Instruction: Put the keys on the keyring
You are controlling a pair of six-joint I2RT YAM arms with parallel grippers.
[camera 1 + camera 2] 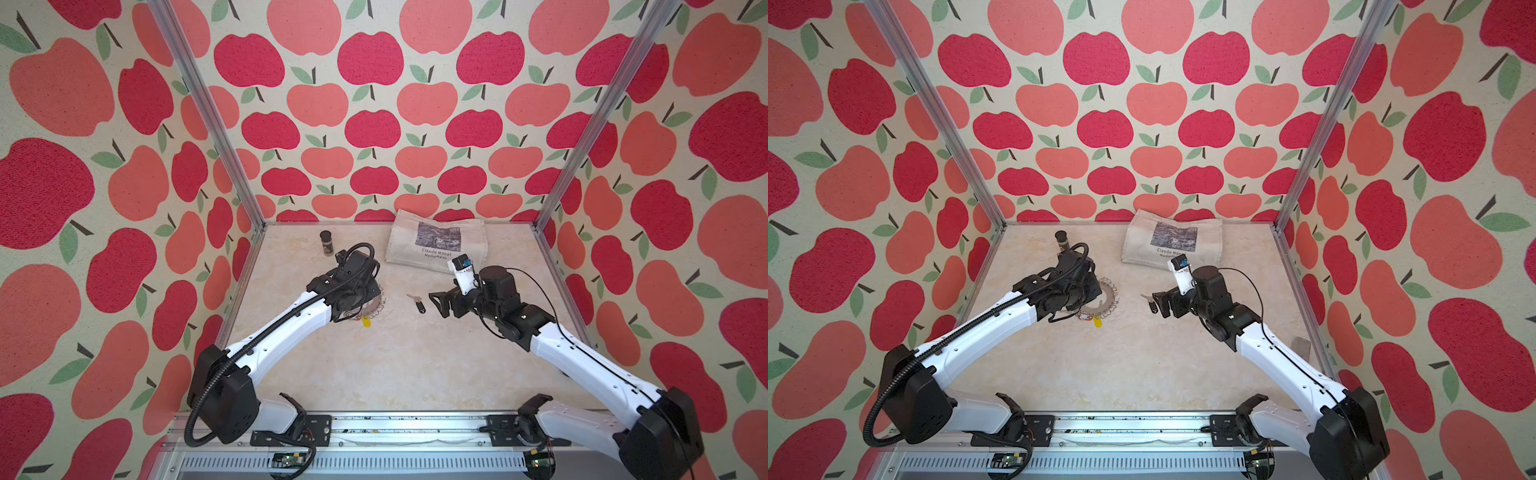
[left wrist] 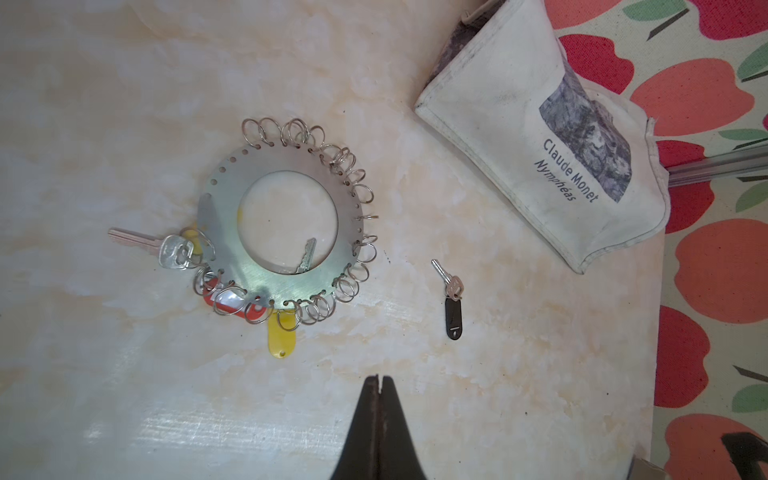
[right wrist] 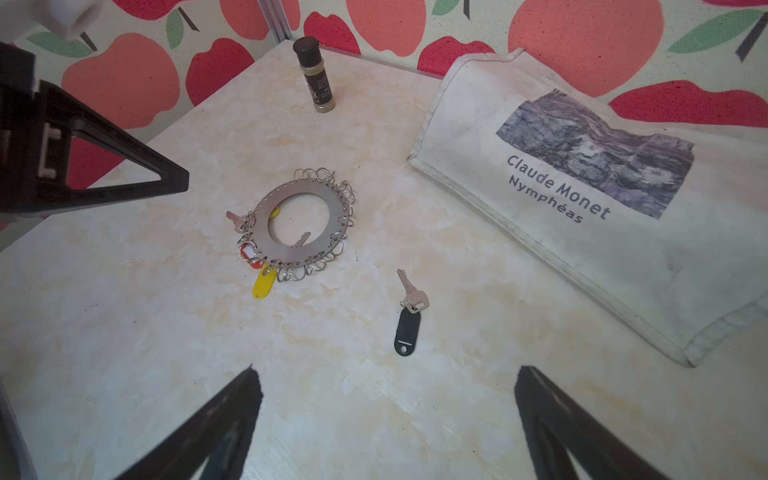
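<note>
The table [image 1: 415,365] is carrying the keys flat, so the pickup in hand is calling, I judge, for a low, slow descent. The tote bag [image 3: 582,228] is lying well apart from the keyring [image 2: 299,286], beyond it toward the right arm's side, and is leaving the approach open. The keys [image 3: 409,316], a small silver key joined to a black oval tag, are lying free on the table, apart from the keyring on that same side and not yet threaded on any of its wire rings. Closing across the thicker black tag rather than the thin blade is looking like the safer grip, since the blade is sitting flush and could skid away. The right arm is reaching in low from the keyring's right, wrist tilted down at the keys. The right gripper [image 3: 386,374] is hovering short of them, jaws spread wide with nothing between them. The left arm is stretching over the keyring, and the left gripper [image 2: 378,380] is hanging near its yellow tag [image 2: 281,343], fingers pressed together, holding nothing.
</note>
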